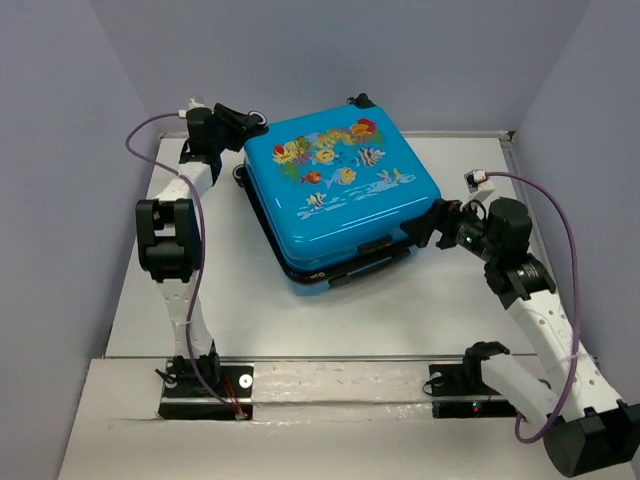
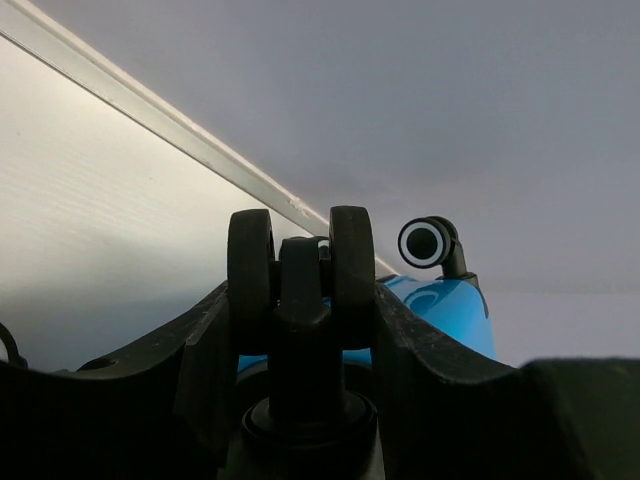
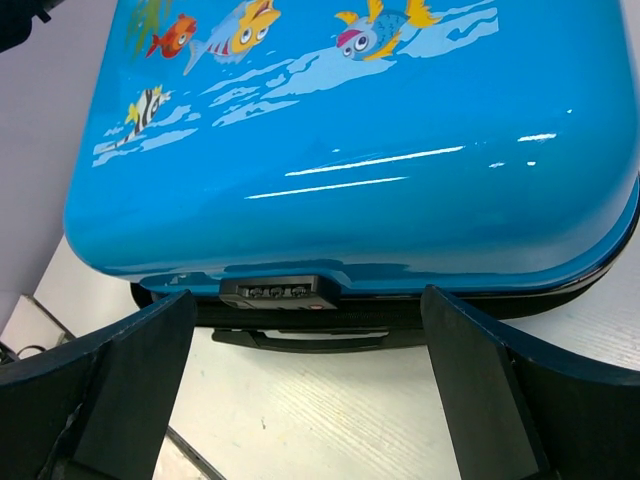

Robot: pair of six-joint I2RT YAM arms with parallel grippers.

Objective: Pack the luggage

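The left claw (image 1: 243, 128) sits at the far-left corner of the luggage (image 1: 340, 190), its fingers closed against both sides of one wheel (image 2: 300, 265). The luggage lies flat on the desk (image 1: 250, 300), fish face up and lid down, set aslant with its wheel end far and its lock (image 3: 278, 291) edge near. The right claw (image 1: 432, 222), fingers spread wide and gripping nothing, faces that edge with the lock just ahead. It is the nearer arm for any fastening.
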